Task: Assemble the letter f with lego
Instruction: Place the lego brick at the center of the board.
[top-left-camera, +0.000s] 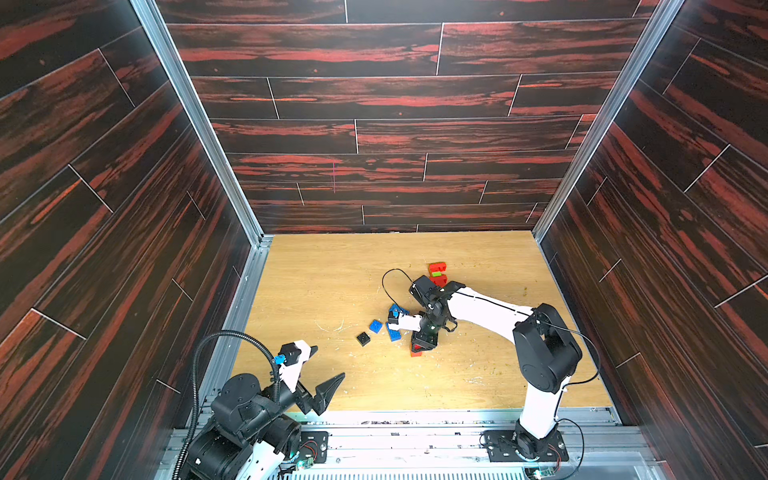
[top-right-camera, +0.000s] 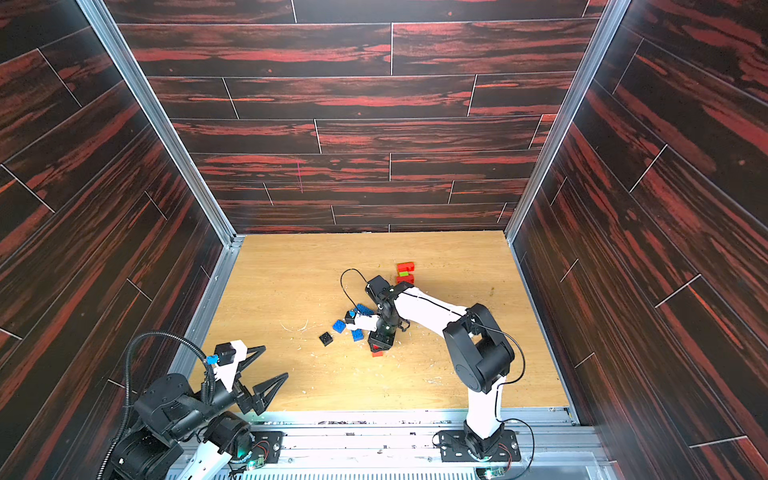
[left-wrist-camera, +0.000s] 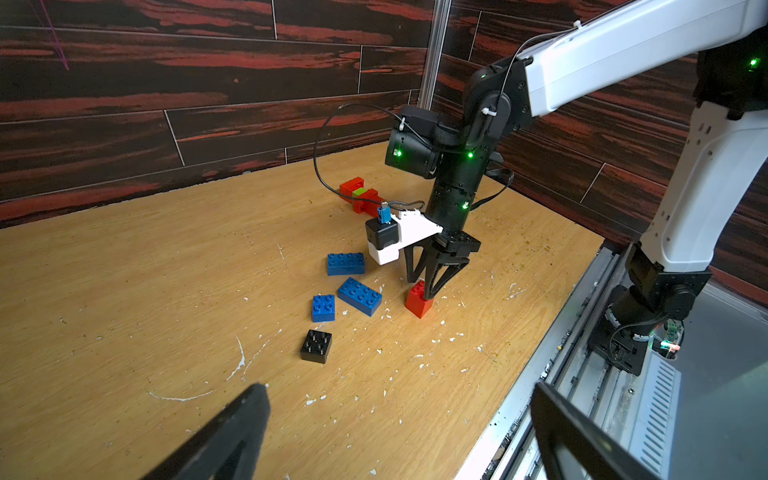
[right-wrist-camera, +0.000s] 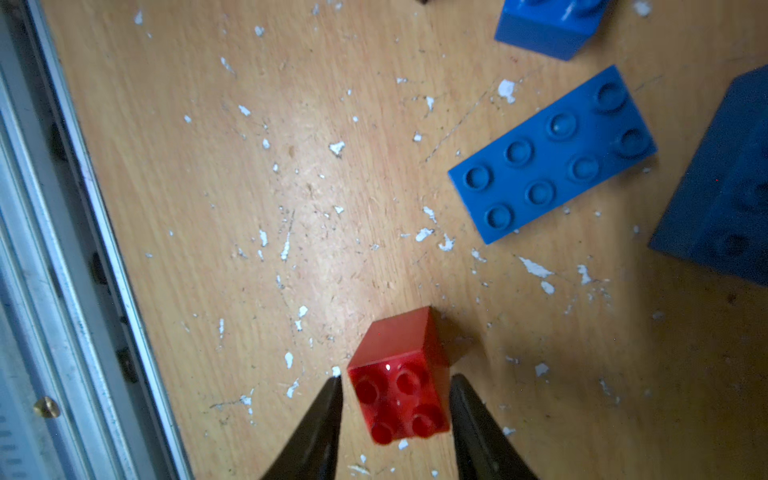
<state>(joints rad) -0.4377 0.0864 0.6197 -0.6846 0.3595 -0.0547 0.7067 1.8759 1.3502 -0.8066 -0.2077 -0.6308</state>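
Right fingers (right-wrist-camera: 320, 428) are down over the red brick (right-wrist-camera: 399, 399) — part open, one on each side. A sliver of tabletop (right-wrist-camera: 291, 208) shows between one finger and the brick's side, so we call it straddled, not clamped. The brick is square and stands on the wood, studs up.

The metal rail (right-wrist-camera: 62, 249) at the tabletop's front edge runs near it, with a band of bare, flecked wood between. In both top views there's wide bare tabletop on the left-arm side of the cluster and back to the far wall (top-left-camera: 374, 208).

Left fingers (top-left-camera: 330, 386) are spread wide and hold nothing, high by the front-left corner — well apart from the bricks.

Nearest neighbour is a blue oblong brick (right-wrist-camera: 552, 153), flat, studs up, its long axis skewed to the rail. A second blue oblong (left-wrist-camera: 345, 264), a blue square brick (left-wrist-camera: 323, 307) and a black brick (left-wrist-camera: 316, 345) lie just beyond. The red-and-green row (top-left-camera: 437, 272) sits past the right wrist, long axis pointing at the far wall.
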